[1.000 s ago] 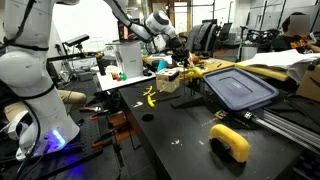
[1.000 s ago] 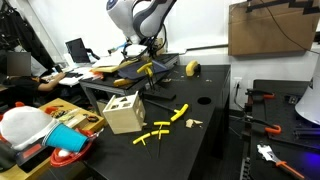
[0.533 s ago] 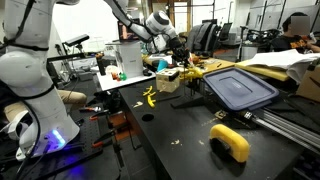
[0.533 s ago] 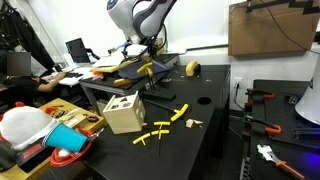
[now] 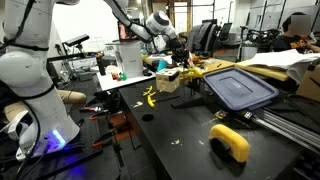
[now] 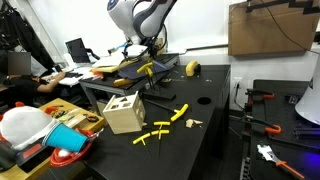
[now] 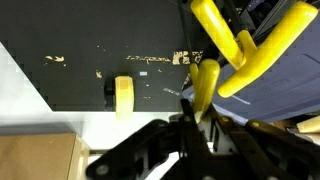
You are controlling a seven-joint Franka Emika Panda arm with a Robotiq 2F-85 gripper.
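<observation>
Nothing moved — jaws pinch one yellow stick (image 7: 205, 85).

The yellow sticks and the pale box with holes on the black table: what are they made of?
The yellow sticks look like moulded plastic: even bright colour and smooth, rounded surfaces, clearest in the wrist view. The pale box looks like bare wood or plywood: matt tan faces with cut holes. The grain is too small to see, so stiff card is possible.
</observation>
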